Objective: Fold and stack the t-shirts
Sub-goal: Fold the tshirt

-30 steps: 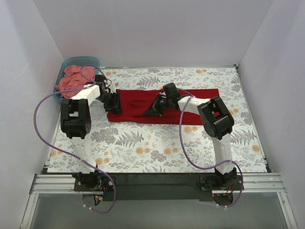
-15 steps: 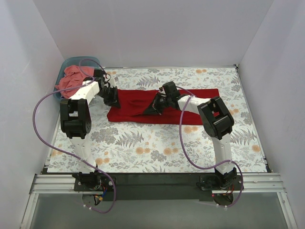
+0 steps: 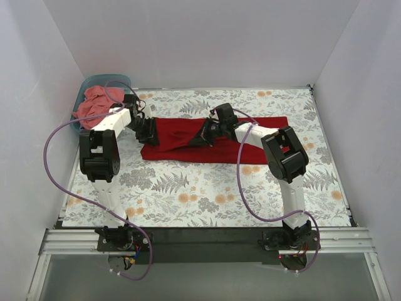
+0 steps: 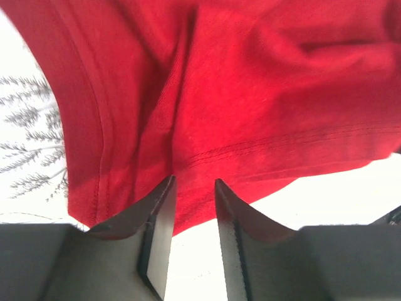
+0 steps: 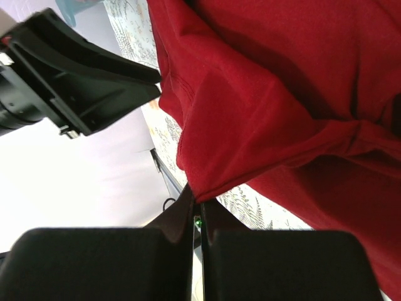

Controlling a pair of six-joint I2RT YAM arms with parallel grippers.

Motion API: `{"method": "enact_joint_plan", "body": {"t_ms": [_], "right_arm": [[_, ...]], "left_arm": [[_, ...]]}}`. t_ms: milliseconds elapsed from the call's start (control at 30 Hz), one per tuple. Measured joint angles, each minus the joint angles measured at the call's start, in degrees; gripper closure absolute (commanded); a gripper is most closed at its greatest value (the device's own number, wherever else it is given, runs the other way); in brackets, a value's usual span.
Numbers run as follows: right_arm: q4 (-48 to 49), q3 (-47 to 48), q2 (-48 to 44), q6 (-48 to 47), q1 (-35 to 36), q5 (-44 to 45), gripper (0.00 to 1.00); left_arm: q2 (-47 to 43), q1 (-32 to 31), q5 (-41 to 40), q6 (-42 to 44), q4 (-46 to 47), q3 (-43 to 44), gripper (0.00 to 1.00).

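The crimson t-shirt lies stretched left to right across the far half of the table; it fills the left wrist view and the right wrist view. My left gripper stands at its left end, its jaws open by a narrow gap just off the hem, with nothing between them. My right gripper is near the shirt's middle and is shut on a raised fold of the red cloth. The salmon-pink t-shirt sits bunched in the tub.
A teal plastic tub stands at the far left corner. The floral table cover runs to white walls on three sides. The left arm's black wrist shows close to the lifted fold in the right wrist view.
The left gripper has stayed nearly in place at the shirt's left end. The right gripper has drawn its pinched fold slightly toward the back.
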Motion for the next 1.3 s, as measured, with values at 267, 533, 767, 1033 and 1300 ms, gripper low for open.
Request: {"method": "enact_joint_plan", "body": {"t_ms": [267, 533, 767, 1033, 1300], "right_arm": [[0.0, -0.8, 0.0, 0.0, 0.0, -0.1, 0.99], [0.0, -1.2, 0.0, 0.0, 0.0, -0.1, 0.99], [0.0, -1.2, 0.0, 0.0, 0.0, -0.1, 0.99], [0.0, -1.2, 0.0, 0.0, 0.0, -0.3, 0.99], [-0.2, 2.8, 1.4, -2.6, -0.4, -0.8, 0.99]], "left_arm": [[0.7, 0.0, -1.1, -0.2, 0.7, -2.5, 0.66], [2.1, 0.0, -0.8, -0.3, 1.5, -2.9, 0.67], [2.7, 0.0, 0.3, -1.1, 1.8, -2.9, 0.84], [2.7, 0.0, 0.3, -1.5, 1.4, -2.3, 1.00], [2.6, 0.0, 0.8, -2.2, 1.7, 5.8, 1.00]]}}
